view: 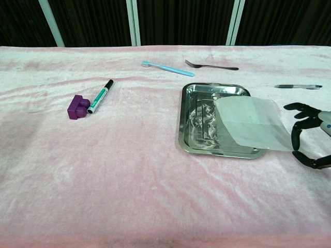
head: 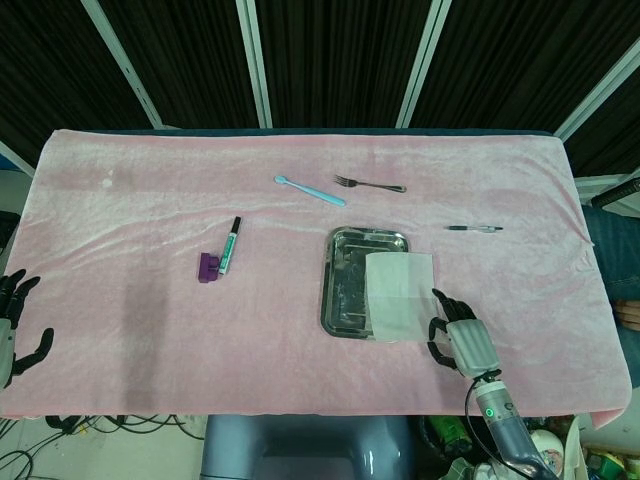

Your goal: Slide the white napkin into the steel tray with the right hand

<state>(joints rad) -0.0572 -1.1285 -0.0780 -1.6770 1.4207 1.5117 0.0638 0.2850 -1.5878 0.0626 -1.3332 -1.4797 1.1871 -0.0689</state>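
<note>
Already our right hand sits just beside the napkin, thumb and finger pinching its near right corner. Napkin lies mostly over the tray, its right edge overhanging the rim.

Toothbrush: light blue — lying at the far middle of the bench, beside the fork.
Fork: dark metal, tines pointing left.
Marker: green-barrelled, touching the purple block.
Pen: far right — alone.
Cloth: pink, covering the bench.
</note>
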